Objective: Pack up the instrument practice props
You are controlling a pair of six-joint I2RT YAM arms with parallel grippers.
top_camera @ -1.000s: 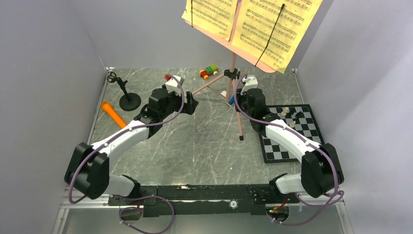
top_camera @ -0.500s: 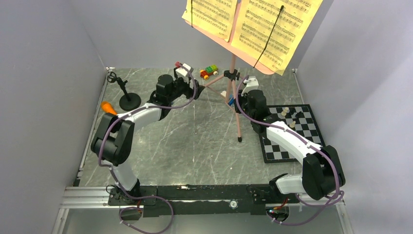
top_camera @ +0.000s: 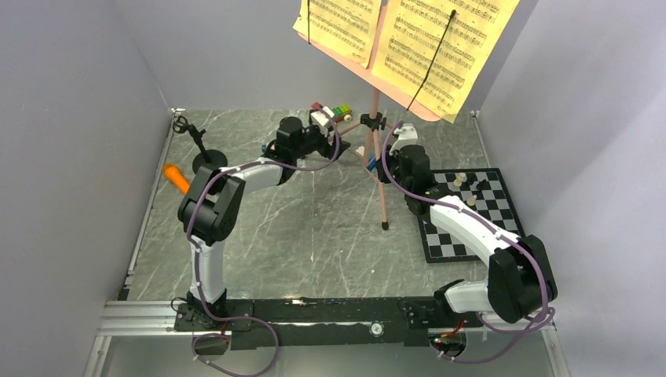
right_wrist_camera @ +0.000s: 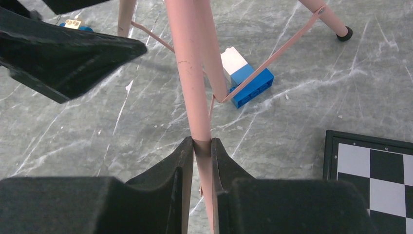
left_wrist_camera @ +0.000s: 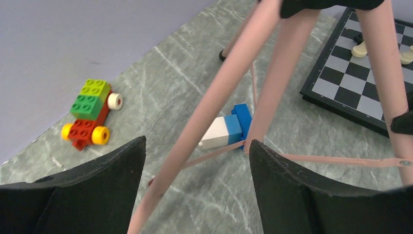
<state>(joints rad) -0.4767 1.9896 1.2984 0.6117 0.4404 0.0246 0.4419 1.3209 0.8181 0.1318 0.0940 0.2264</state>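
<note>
The pink music stand [top_camera: 375,102] rises at the back centre, with the yellow sheet-music pages [top_camera: 440,47] on its desk. My right gripper [right_wrist_camera: 201,142] is shut on one pink tripod leg [right_wrist_camera: 192,73]. My left gripper [left_wrist_camera: 197,146] is open, its jaws on either side of another leg [left_wrist_camera: 214,92] that runs closer to the left finger. In the top view the left gripper [top_camera: 338,137] is just left of the tripod hub. The orange microphone [top_camera: 177,178] lies at the far left. The black mic stand [top_camera: 206,157] stands behind it, partly hidden by my left arm.
A building-block car [left_wrist_camera: 90,113] sits by the back wall. A blue-and-white block [left_wrist_camera: 229,129] lies under the tripod. The chessboard [top_camera: 471,228] with pieces lies on the right, its corner [left_wrist_camera: 350,92] close to the stand's legs. Grey walls close in on three sides.
My left arm has swung right and far back, bringing its open gripper around a tripod leg. The stand's near foot has shifted slightly. The right gripper keeps its hold.
</note>
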